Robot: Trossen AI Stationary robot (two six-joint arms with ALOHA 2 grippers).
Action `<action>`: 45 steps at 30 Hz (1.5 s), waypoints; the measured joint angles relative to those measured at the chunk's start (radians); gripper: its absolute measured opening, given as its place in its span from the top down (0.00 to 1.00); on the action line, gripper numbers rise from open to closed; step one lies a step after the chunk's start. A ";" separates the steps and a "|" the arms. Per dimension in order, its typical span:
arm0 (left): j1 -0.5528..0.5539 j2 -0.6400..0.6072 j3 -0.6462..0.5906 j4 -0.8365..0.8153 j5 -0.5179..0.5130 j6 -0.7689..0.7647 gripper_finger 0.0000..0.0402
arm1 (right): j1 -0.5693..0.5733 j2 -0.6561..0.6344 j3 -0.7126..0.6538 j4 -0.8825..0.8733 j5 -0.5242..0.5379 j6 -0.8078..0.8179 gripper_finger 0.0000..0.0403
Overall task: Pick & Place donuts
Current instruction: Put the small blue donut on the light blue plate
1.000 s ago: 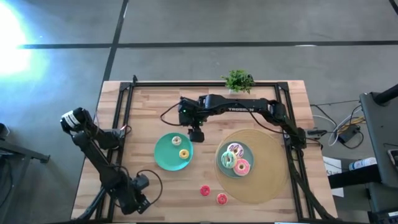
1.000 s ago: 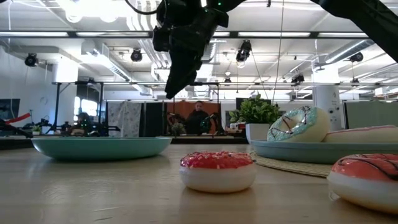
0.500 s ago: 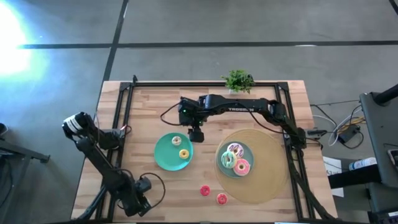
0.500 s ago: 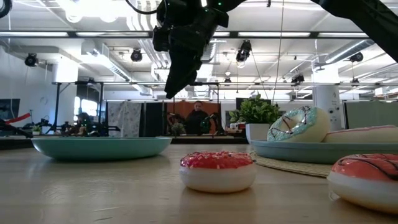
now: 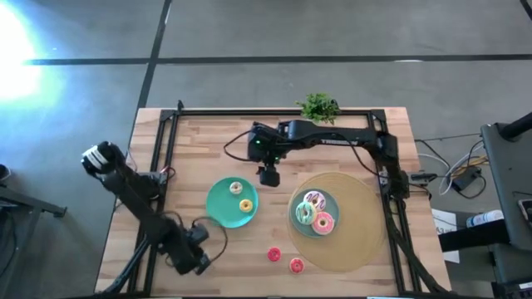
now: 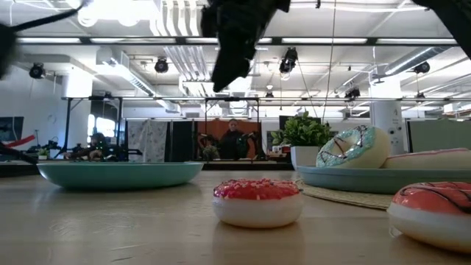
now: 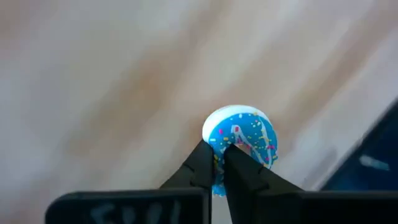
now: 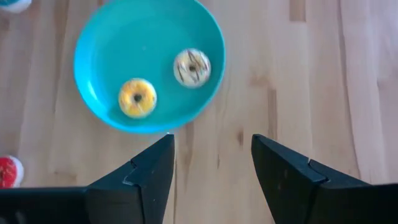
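Note:
A blue-iced sprinkled donut (image 7: 244, 132) sits at the tips of my left gripper (image 7: 219, 149), which is shut on it near the table's front left (image 5: 198, 259). My right gripper (image 8: 211, 163) hangs open above the bare wood just beyond the left teal plate (image 5: 218, 208). That plate holds a white donut (image 5: 235, 188) and a yellow donut (image 5: 246, 205). The right teal plate (image 5: 331, 202) carries three donuts (image 5: 312, 211). Two red donuts (image 5: 273, 254) (image 5: 296, 265) lie on the table near its front edge. My left gripper has the blue donut by the rim nearest the wrist (image 7: 216, 142), pinched between the two fingers (image 7: 202, 167), which slant down from above. The iced top faces the wrist camera. The fingers cover the contact itself. Whether the donut is clear of the table cannot be told.
A round woven mat (image 5: 362, 228) lies under the right plate. A small potted plant (image 5: 318, 106) stands at the far edge. Black frame rails (image 5: 166, 141) run along the table's left, far and right sides. Bare wood shows between the left plate and the front edge.
My left gripper has gone toward the table's right edge and a little away from the front edge. My right gripper has risen above the spot beyond the left plate and shifted slightly right, staying open.

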 joint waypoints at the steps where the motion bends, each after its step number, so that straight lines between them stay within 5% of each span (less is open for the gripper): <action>1: 0.032 -0.024 0.000 -0.035 -0.020 0.026 1.00 | 0.000 -0.024 -0.035 0.006 0.012 0.005 0.49; 7: 0.287 -0.140 -0.018 -0.225 -0.075 0.286 1.00 | 0.000 -0.201 -0.317 0.132 0.035 0.095 0.49; 15: 0.705 -0.150 -0.082 -0.198 0.021 0.697 1.00 | 0.007 -0.433 -0.643 0.332 0.053 0.299 0.49; 19: 0.828 -0.141 -0.082 -0.196 0.054 0.825 1.00 | 0.032 -0.520 -0.735 0.345 0.100 0.357 0.49; 31: 0.881 -0.098 -0.082 -0.113 0.108 0.884 0.99 | 0.073 -0.603 -0.872 0.437 0.166 0.483 0.49; 40: 0.881 -0.085 -0.082 -0.120 0.126 0.849 0.74 | 0.073 -0.605 -0.857 0.442 0.167 0.475 0.49; 45: 0.881 -0.128 -0.048 -0.152 0.128 0.839 0.68 | 0.073 -0.605 -0.857 0.441 0.166 0.465 0.49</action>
